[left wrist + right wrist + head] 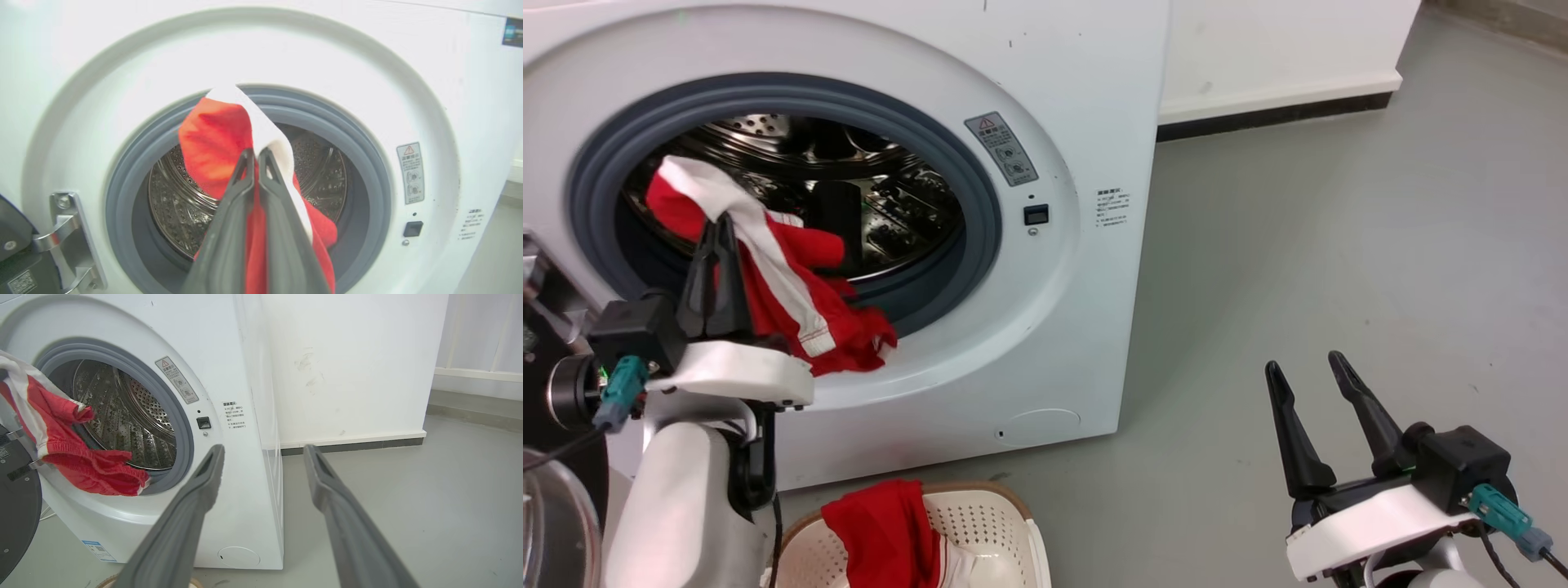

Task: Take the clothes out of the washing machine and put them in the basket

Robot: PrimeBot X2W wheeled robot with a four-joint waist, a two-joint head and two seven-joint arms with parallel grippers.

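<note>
The white washing machine (1054, 98) stands with its grey-rimmed porthole uncovered and its steel drum (882, 204) showing. My left gripper (719, 224) is shut on a red garment with a white stripe (792, 302), held in front of the porthole's lower left; the cloth hangs down over the rubber rim. In the left wrist view the left gripper (256, 154) pinches the same garment (212, 143) before the drum. The right wrist view shows that garment (81, 469) draped at the opening. A second red garment (886, 531) lies in the cream basket (1005, 523) below the washer. My right gripper (1311, 367) is open over the floor at the right, empty.
The washer's black-framed door (16, 514) hangs open at the left, with its hinge (61, 237) beside the porthole. Grey floor (1339, 245) stretches to the right of the machine. A white wall with a dark skirting (1274, 110) runs behind it.
</note>
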